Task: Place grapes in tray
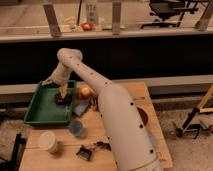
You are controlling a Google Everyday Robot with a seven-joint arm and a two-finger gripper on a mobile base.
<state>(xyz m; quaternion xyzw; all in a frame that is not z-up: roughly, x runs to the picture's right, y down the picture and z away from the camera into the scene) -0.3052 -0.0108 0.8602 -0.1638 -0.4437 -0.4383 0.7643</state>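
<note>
The robot's white arm (102, 92) rises from the near right of the wooden table (65, 161), bends at an elbow high over the far left corner, and slants down to the left over the green tray (36, 114). The tray sits at the table's far left, its long side running from near to far.

The gripper (61, 94) hangs at the tray's far right part, above the grapes (62, 100). Its fingers stand spread rather than pinched on anything. The grapes lie as a small dark clump on the tray floor, close to the right rim. From where I stand the pale gripper and the dark fruit overlap, so I cannot tell whether the fingertips touch the cluster or hang above it. The left and near parts of the tray floor show bare green.

Just outside the tray's right rim, on the far side, sits a round yellow-orange fruit (85, 91), close against the arm. A small blue cup (76, 128) stands on the wood just near of the tray's right corner. Nearer and further left is a pale, whitish cup (48, 141). A small dark object (86, 152) lies near the front edge, beside the arm's base. To the right of the arm, a reddish-brown dish (143, 116) peeks out.

Beyond the table runs a long ledge (150, 33), with something red-orange (87, 26) resting on it.
</note>
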